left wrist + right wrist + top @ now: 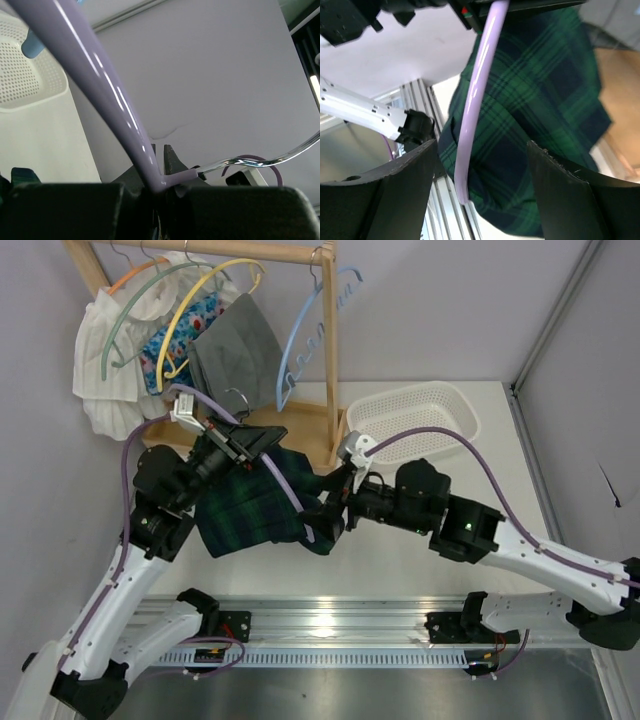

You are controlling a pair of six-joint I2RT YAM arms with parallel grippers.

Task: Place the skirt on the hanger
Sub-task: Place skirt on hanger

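Note:
The dark green plaid skirt point(250, 505) hangs draped between the two arms, above the table. The lilac hanger point(287, 487) runs down across the skirt. My left gripper point(228, 443) is shut on the hanger's neck point(175, 177), where the metal hook point(260, 161) comes out; one lilac arm point(107, 90) rises up to the left. My right gripper point(333, 517) is open at the skirt's right edge. In the right wrist view the hanger's arm point(475, 100) ends between the spread fingers point(395, 195), with the skirt point(540, 100) right behind it. The right gripper point(480, 172) grips nothing.
A wooden rack point(325, 360) at the back carries several hangers with clothes, including a grey garment point(240, 355) and a white one point(105, 360). A white mesh basket point(415, 410) sits to the rack's right. An aluminium rail point(330, 625) runs along the near edge.

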